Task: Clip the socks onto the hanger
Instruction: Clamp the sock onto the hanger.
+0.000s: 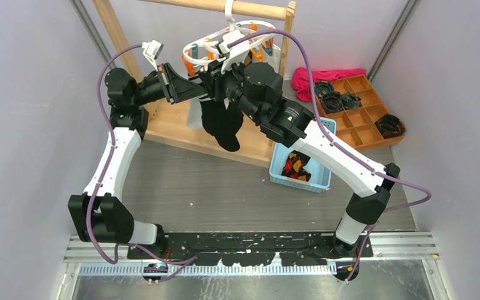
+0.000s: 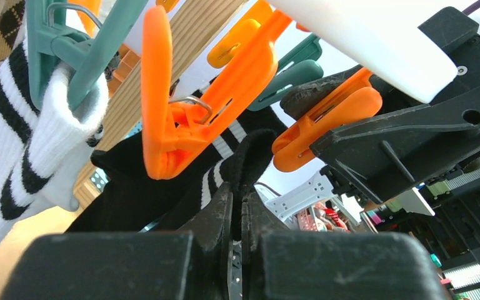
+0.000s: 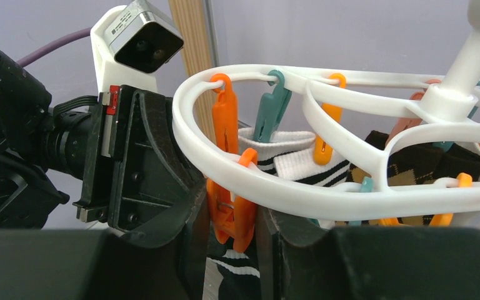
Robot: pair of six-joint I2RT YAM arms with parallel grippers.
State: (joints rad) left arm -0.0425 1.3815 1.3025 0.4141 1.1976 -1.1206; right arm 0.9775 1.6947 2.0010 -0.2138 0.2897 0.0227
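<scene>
The white oval hanger hangs from the wooden rail, its ring close in the right wrist view. Two black socks dangle under it. One white-striped cuff sits in the mouth of an orange clip. My left gripper is shut on the other sock's cuff, holding it up beside a second orange clip. My right gripper is shut on that orange clip, one finger pressing each side of it. The striped cuff shows just below.
White black-striped socks and argyle socks hang from other clips. The wooden rack frame stands behind. A blue basket holds argyle socks. At the back right are a wooden compartment tray and a pink cloth.
</scene>
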